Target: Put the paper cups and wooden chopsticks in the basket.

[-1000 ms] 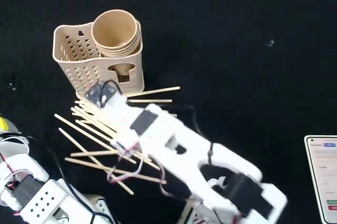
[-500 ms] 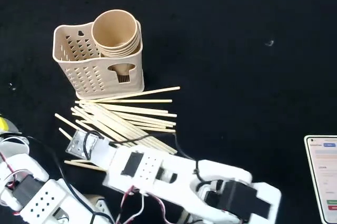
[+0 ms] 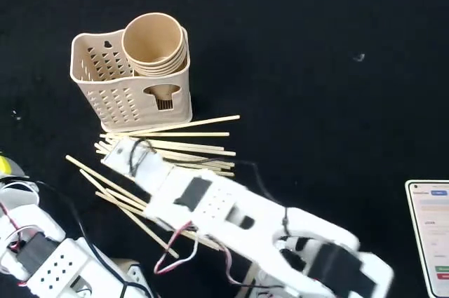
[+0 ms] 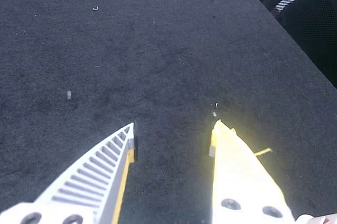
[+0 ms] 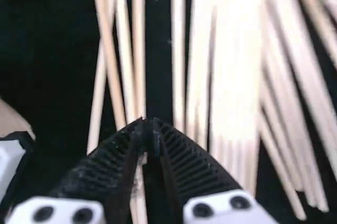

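The beige perforated basket (image 3: 105, 95) stands at the back left with a stack of paper cups (image 3: 153, 42) in its right compartment. Several wooden chopsticks (image 3: 182, 147) lie scattered on the black table just in front of it. My right gripper (image 3: 112, 152) is low over the left end of that pile. In the right wrist view its black fingers (image 5: 149, 125) are shut tip to tip, with the chopsticks (image 5: 231, 76) fanned out just beyond them. My left gripper (image 4: 174, 129) hangs open over bare black cloth with nothing between its fingers.
The left arm (image 3: 38, 256) sits at the near left corner. A phone (image 3: 429, 235) lies at the right edge. The black table to the right of the basket is open room.
The right arm swept from beside the basket toward the near left, then back up to the pile's left end. Several chopsticks on the left side were shifted and re-angled.
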`<state>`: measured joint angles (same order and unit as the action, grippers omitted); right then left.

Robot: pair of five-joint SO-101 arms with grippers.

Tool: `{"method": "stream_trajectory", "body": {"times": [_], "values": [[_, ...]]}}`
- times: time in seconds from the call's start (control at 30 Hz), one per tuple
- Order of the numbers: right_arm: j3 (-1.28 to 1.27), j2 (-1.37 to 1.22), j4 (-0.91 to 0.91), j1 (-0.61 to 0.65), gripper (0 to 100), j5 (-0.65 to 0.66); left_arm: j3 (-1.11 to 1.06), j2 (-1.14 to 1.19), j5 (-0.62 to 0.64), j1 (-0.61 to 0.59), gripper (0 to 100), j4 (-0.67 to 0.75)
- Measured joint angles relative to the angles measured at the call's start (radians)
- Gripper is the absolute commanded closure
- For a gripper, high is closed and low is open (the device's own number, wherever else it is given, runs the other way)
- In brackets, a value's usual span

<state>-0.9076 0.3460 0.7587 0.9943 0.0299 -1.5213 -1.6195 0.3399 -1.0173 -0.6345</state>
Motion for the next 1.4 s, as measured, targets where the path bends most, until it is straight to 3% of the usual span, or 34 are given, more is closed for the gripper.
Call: {"method": "stream_trajectory", "body": {"times": [0.13, 0.27, 0.63, 0.8, 0.97, 1.1, 1.4], "values": [[-0.071, 0.11, 0.002, -0.006, 93.0, 0.0, 0.0, 0.0, 0.0, 0.0, 77, 0.0], [-0.123, 0.123, -0.017, 0.115, 79.4, 0.002, 0.0, 0.0, 0.0, 0.0, 77, 0.0], [-0.06, -0.115, -0.08, 0.227, 80.9, -0.055, 0.0, 0.0, 0.0, 0.0, 77, 0.0], [0.058, -0.258, -0.058, 0.23, 76.5, -0.072, 0.0, 0.0, 0.0, 0.0, 77, 0.0], [0.201, -0.374, 0.06, 0.23, 85.8, -0.074, 0.0, 0.0, 0.0, 0.0, 77, 0.0], [0.244, -0.407, 0.084, 0.149, 98.8, -0.074, 0.0, 0.0, 0.0, 0.0, 77, 0.0], [0.278, -0.431, 0.087, -0.025, 98.8, -0.034, 0.0, 0.0, 0.0, 0.0, 77, 0.0]]}}
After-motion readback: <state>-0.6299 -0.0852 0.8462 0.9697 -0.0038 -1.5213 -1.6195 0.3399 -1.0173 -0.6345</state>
